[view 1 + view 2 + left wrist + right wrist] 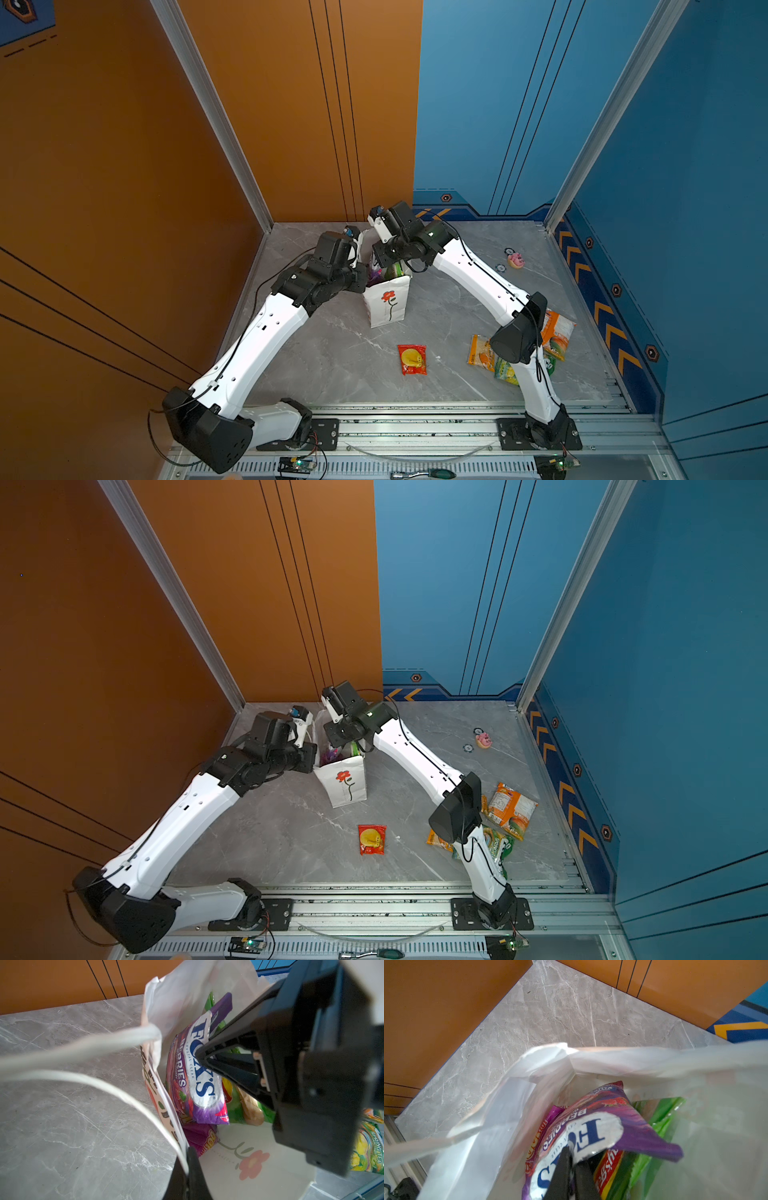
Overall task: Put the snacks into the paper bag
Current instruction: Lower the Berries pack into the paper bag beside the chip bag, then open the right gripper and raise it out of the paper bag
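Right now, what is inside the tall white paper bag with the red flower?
A purple plastic Fox's packet lies on top, pinched by the right gripper. A green packet is beside it and a second purple packet partly under it. These cover the bottom of the white paper bag.

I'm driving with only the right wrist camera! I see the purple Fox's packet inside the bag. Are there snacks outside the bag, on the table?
Observer: Yes. In both top views a small red packet with a yellow circle lies flat on the table, in front of the paper bag.
Operator: Only that one?
Observer: No. Over on the right side of the table there is an orange packet and a green-yellow packet, partly hidden under the arm.
Operator: What's my other arm doing?
Observer: The left wrist view shows the left gripper shut on the paper bag's rim.
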### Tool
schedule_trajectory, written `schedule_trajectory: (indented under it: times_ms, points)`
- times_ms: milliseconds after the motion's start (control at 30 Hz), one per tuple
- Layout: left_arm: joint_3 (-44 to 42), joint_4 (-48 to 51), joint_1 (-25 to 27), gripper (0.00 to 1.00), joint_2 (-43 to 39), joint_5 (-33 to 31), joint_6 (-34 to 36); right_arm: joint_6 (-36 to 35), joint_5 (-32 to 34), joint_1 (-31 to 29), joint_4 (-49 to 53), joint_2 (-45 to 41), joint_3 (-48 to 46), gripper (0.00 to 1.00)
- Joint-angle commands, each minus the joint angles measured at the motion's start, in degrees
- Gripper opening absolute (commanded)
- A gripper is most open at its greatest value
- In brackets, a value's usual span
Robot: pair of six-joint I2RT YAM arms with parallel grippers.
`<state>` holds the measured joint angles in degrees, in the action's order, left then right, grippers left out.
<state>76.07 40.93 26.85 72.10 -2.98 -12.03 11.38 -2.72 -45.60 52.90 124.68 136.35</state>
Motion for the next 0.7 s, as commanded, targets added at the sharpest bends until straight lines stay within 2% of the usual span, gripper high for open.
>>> schedule_trajectory:
  times_ms: [0,167,233,533,667]
  points:
    - [0.16,-3.40,0.28,0.00,-2.07,-0.71,-0.36,1.13,1.24,-0.80,0.13,-1.77,1.34,0.25]
    - [0.12,-3.40,0.28,0.00,-1.97,-0.90,-0.37,4.99,6.45,-2.56,2.94,-5.49,2.60,0.48]
    - [0.13,-3.40,0.23,0.00,-1.87,-0.88,-0.41,6.18,9.52,-3.20,3.96,-8.74,2.57,0.53]
    - [0.13,-3.40,0.29,0.00,-1.96,-0.80,-0.36,8.72,14.19,-3.51,5.37,-17.54,-2.46,0.56]
    - [0.13,-3.40,0.31,0.00,-1.96,-0.80,-0.37,8.65,17.14,-3.44,3.12,-23.14,-8.83,0.57]
